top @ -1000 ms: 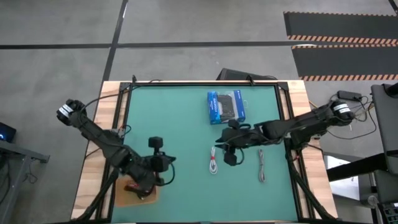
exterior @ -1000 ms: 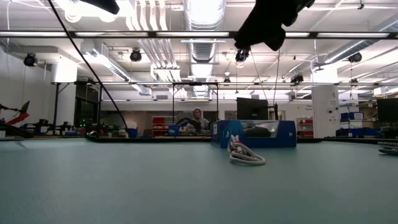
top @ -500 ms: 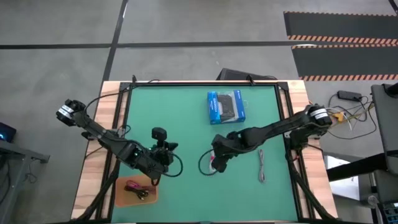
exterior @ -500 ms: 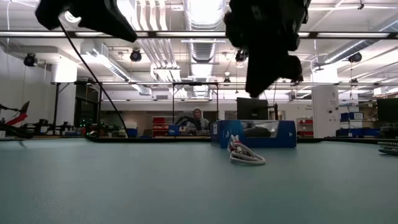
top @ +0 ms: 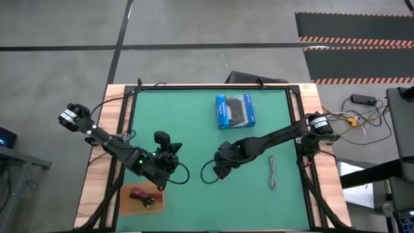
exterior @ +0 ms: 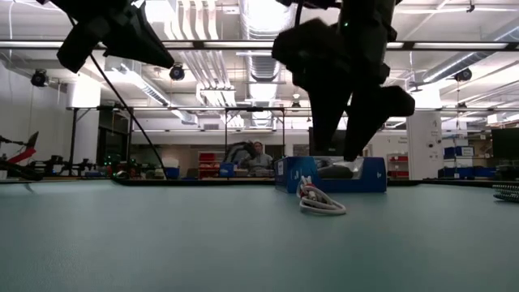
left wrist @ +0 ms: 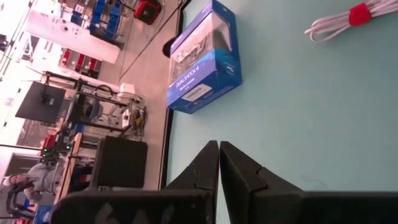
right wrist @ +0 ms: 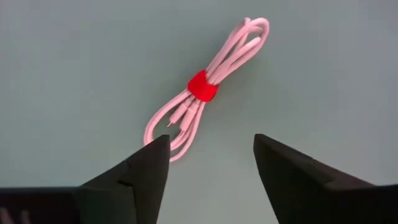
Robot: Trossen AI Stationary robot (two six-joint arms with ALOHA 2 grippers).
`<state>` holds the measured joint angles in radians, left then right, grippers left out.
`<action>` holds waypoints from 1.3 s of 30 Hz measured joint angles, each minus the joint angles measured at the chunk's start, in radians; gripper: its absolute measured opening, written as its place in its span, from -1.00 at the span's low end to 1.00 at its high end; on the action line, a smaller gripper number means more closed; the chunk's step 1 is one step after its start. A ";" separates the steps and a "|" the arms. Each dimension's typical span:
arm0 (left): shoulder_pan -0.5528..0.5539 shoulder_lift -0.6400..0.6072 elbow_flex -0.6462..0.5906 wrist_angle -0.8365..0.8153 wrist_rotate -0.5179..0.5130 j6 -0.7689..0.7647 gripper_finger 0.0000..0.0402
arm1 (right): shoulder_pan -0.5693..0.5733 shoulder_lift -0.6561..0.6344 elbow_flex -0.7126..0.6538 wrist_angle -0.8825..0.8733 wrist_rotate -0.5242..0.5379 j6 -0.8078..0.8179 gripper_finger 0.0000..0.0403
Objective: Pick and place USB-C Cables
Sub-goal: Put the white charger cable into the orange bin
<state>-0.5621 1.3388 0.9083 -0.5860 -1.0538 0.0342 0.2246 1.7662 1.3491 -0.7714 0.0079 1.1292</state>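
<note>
The white cable (right wrist: 202, 87), bundled by a red tie, lies flat on the green mat and also shows in the low view (exterior: 321, 204). My right gripper (right wrist: 211, 158) hangs open just above it, one finger on either side, touching nothing; in the high view (top: 222, 167) it hides the cable. The grey cable (top: 272, 172) lies on the mat to the right. A red cable (top: 137, 193) and a black cable (top: 149, 202) lie on a wooden tray (top: 129, 206). My left gripper (top: 173, 157) is shut and empty above the mat, beyond the tray.
A blue-and-black packaged box (top: 235, 111) stands on the mat at the far middle, beyond the white cable. The wooden tray sits at the near left corner of the mat. Open mat lies between the two grippers and along the near edge.
My right gripper has moved toward the table's left and near edge and come down over the white cable, staying open. My left gripper has left the tray and moved toward the far edge, out over the mat.
</note>
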 joint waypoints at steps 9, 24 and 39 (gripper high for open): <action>0.000 -0.001 -0.012 0.002 0.000 -0.002 -1.00 | -0.003 0.085 0.000 0.090 0.037 0.025 0.16; 0.000 -0.001 -0.021 0.011 0.000 -0.004 -1.00 | -0.010 0.173 0.006 0.118 0.106 -0.095 -0.04; 0.000 -0.001 -0.022 0.145 0.040 -0.002 -1.00 | -0.016 0.071 -0.001 0.145 0.032 -0.393 -0.89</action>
<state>-0.5621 1.3380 0.8864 -0.4410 -1.0140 0.0326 0.2089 1.8369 1.3483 -0.6265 0.0397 0.7361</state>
